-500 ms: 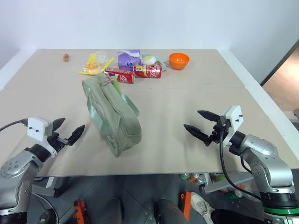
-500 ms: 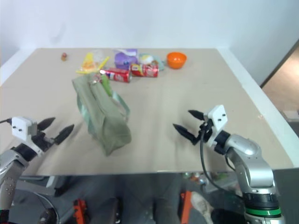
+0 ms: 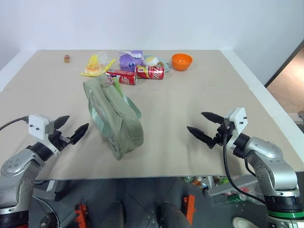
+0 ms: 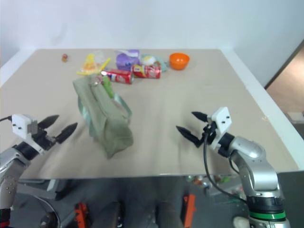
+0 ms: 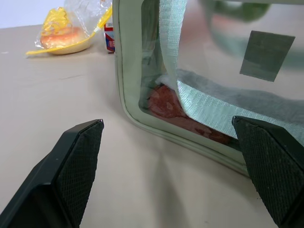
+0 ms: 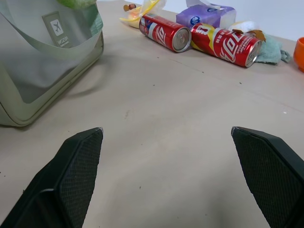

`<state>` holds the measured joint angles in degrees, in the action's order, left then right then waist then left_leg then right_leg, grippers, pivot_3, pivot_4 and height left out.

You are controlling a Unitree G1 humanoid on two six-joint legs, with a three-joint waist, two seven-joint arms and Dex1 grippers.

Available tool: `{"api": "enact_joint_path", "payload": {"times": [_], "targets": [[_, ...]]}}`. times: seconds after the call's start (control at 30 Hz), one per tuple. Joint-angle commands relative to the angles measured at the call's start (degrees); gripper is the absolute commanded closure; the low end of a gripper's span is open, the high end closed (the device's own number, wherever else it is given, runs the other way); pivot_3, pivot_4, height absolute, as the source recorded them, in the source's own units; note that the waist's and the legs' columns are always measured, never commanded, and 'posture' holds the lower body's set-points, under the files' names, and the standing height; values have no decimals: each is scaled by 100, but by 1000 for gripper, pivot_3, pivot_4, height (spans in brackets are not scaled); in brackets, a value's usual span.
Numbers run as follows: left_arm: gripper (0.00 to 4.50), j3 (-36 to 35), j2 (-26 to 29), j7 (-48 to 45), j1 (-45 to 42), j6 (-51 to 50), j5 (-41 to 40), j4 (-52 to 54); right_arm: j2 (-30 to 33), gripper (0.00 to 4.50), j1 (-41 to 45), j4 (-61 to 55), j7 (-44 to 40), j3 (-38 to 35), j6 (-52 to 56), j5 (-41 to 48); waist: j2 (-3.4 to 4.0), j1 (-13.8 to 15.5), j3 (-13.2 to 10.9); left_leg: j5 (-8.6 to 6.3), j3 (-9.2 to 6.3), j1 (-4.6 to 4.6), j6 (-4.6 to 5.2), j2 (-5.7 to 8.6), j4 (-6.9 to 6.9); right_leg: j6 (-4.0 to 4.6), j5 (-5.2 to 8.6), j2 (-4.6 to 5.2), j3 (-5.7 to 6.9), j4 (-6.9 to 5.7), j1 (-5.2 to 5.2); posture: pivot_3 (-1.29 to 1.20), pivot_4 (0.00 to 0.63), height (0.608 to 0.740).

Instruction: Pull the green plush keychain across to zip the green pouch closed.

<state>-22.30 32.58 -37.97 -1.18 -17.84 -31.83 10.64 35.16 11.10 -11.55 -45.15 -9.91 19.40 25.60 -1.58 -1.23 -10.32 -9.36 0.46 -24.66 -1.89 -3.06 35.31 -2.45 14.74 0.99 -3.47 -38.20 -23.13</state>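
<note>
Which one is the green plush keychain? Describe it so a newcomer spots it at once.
Start at the green pouch, the big sage fabric bag lying on the table. Follow its top to the far end, nearest the two red cans. The green plush keychain sits there: small, soft and bright lime, far more vivid than the pouch's pale webbing straps.

One green pouch; one green plush keychain; two red cans; one orange bowl; one yellow snack packet; one purple packet; two grippers.
</note>
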Motion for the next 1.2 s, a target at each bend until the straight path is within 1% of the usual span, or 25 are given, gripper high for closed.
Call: {"api": "enact_joint_path", "payload": {"times": [0.03,0.07,0.13,0.3,0.37,0.43,0.53,0.63,0.73,0.83,0.97,1.2], "targets": [[15,-149,166,-227,-16,-8,-200,176,38,17,37,-78,-25,-94,-105,27,0,0,0,0,0,0,0,0,0,2,1,0,0,0,0,0,150,740],[15,-168,182,-263,-12,-22,-228,188,40,17,38,-78,-24,-95,-101,27,0,0,0,0,0,0,0,0,0,2,1,0,0,0,0,0,150,740],[15,-278,358,-586,23,-180,-562,395,52,17,40,-80,-27,-100,-85,33,-1,0,0,0,1,1,0,0,0,4,2,0,-1,0,0,0,150,740],[15,-378,1198,-1451,224,-1080,-1604,1212,81,17,87,-46,-97,-108,-70,72,-6,-6,-3,0,4,-2,0,-10,0,11,4,-4,-1,0,-6,0,150,740],[15,-347,1427,-1688,333,-1271,-1805,1455,95,17,141,-57,-164,-94,-50,109,-5,-7,-3,-1,12,0,0,-11,-2,15,7,-3,-5,0,-7,0,150,740],[15,-326,1523,-1817,397,-1377,-1935,1560,162,17,259,-187,-286,-20,43,168,-3,-9,-3,-1,22,2,1,-13,-2,15,6,-3,-11,0,-9,0,150,740],[15,-289,1504,-1910,457,-1416,-1965,1597,305,17,591,-727,-459,135,632,632,-2,-20,-4,-1,31,3,1,-24,-1,24,0,-9,-13,0,-15,0,150,740],[15,-220,1422,-1957,531,-1330,-1863,1610,387,17,1116,-1433,-469,414,1475,1288,-1,-44,-5,-1,39,6,1,-42,-2,36,-8,-21,-14,0,-22,0,150,740],[15,-104,1300,-1920,499,-1113,-1667,1619,128,17,1656,-1758,-111,768,2082,1627,-5,-44,-3,-2,30,6,0,-60,-2,46,-7,-47,-15,0,-22,0,150,740],[15,-8,1175,-1857,419,-886,-1466,1613,-318,17,1927,-1731,323,1082,2336,1617,-7,-44,-1,-2,26,4,-1,-66,-2,53,-8,-55,-16,0,-24,0,150,740],[15,58,1062,-1779,366,-850,-1455,1709,-675,17,2014,-1379,510,1631,2010,954,-8,-29,-1,-5,31,-3,-5,-63,-1,49,-5,-52,-21,2,-28,0,150,740],[15,44,1110,-1746,459,-837,-1381,1862,-1220,17,2163,-1086,629,2067,1909,611,-7,-36,-1,-7,42,-2,-7,-68,-3,47,-7,-59,-32,1,-36,0,150,740]]}}
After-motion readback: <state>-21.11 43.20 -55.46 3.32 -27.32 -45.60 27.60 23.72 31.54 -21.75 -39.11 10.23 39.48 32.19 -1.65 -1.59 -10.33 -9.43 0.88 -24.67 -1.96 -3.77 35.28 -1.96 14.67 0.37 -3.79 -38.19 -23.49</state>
